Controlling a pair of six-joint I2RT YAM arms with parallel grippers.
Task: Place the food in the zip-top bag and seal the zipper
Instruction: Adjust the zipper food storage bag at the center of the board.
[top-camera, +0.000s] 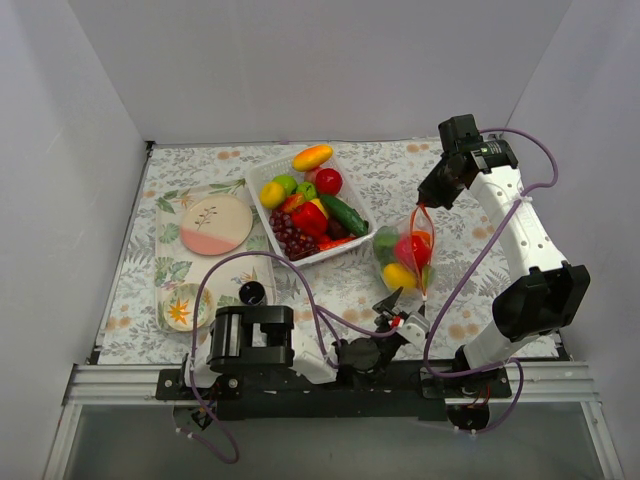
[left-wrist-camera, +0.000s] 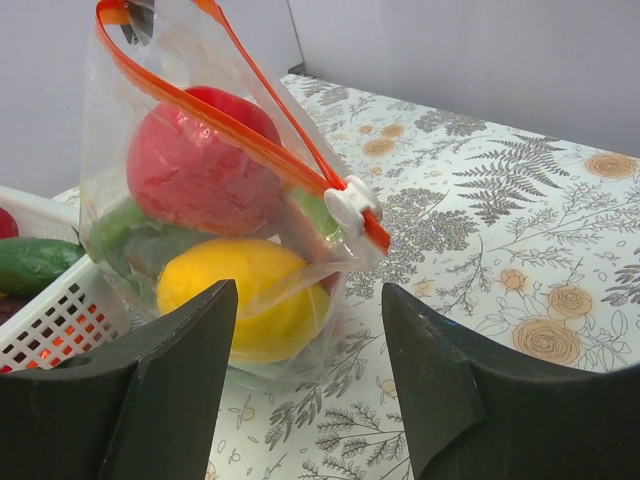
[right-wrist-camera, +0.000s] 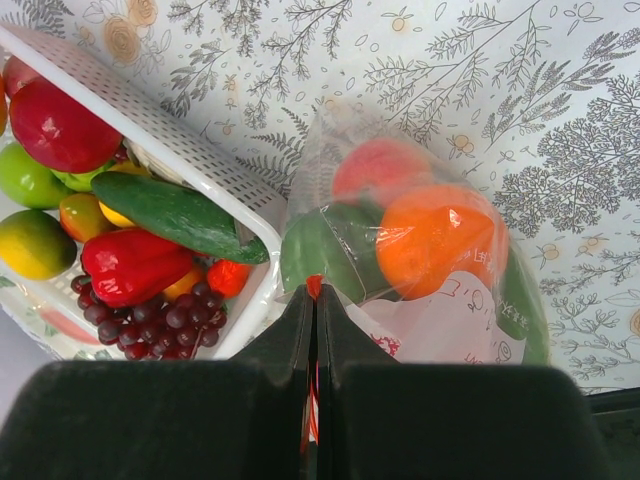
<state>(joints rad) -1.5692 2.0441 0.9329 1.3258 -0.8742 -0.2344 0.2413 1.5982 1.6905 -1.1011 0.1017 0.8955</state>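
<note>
**Right claw clamps the zipper of a filled zip-top bag, just right of the white basket.**
It is shut tight on the orange-red strip, with the bag standing on the bench. The left claw gapes wide and empty off the basket's near-right corner, close to the bag. Red, yellow, green and orange food sits inside the bag; more fills the basket.

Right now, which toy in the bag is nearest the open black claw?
The yellow fruit, lowest in the zip-top bag, just beyond the left gripper; red toy and green toy lie farther.
</note>
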